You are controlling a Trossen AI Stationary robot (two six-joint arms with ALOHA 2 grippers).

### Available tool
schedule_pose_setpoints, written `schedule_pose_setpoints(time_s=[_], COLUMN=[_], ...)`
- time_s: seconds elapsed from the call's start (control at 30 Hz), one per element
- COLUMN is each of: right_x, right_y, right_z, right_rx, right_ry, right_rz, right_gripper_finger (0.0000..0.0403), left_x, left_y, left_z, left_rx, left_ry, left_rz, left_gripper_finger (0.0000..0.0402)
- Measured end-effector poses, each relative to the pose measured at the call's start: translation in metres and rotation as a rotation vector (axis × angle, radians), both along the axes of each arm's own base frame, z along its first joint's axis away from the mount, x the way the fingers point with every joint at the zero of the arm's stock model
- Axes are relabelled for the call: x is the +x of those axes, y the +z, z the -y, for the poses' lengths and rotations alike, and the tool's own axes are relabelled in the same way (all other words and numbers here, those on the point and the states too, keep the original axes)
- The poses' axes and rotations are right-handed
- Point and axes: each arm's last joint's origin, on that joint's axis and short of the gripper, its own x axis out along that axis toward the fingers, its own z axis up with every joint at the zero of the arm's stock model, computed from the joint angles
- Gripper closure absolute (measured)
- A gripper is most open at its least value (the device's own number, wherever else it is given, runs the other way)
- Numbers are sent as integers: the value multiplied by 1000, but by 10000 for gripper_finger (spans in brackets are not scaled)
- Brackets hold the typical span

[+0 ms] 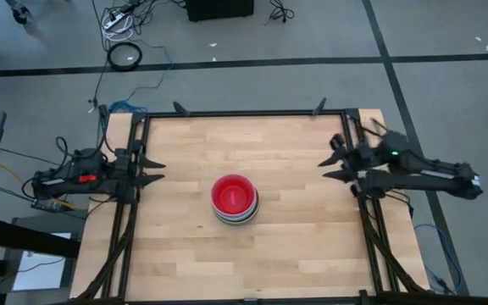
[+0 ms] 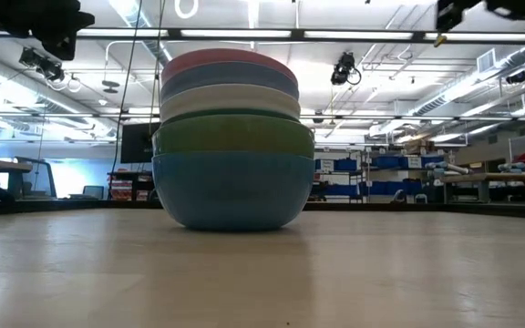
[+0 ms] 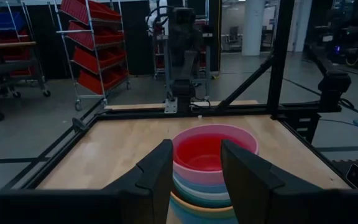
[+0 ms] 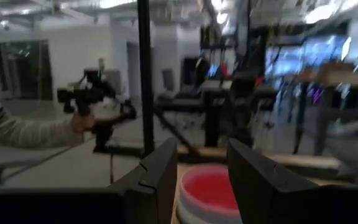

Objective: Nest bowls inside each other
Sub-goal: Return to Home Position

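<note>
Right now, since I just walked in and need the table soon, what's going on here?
Nothing is being handled. The bowls stand nested in one stack near the middle of the table, the red bowl innermost on top. The left gripper hangs at the table's left edge and the right gripper at its right edge, both open and empty, well apart from the stack. The nesting looks done.
</note>
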Motion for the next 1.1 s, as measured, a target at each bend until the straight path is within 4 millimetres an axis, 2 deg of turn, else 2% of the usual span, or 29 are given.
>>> schedule_pose_setpoints(time_s=[0.13,0.3,0.53,0.8,1.1], right_x=[-27,-40,-43,-42,-45], right_y=[4,-2,-6,-15,-29], right_z=[-4,-6,-6,-3,-3], right_rx=[5,20,-18,-19,-52], right_ry=[-34,-61,-93,-213,-238], right_rz=[70,47,31,-50,-124], right_gripper_finger=[273,272,273,271,271], left_x=[0,0,0,-1,2], left_y=[0,0,3,11,1], left_z=[0,0,0,-1,0], left_rx=[0,-10,-77,-95,-11], left_ry=[7,8,8,15,13], left_rz=[0,1,34,118,38], left_gripper_finger=[259,259,259,259,259])
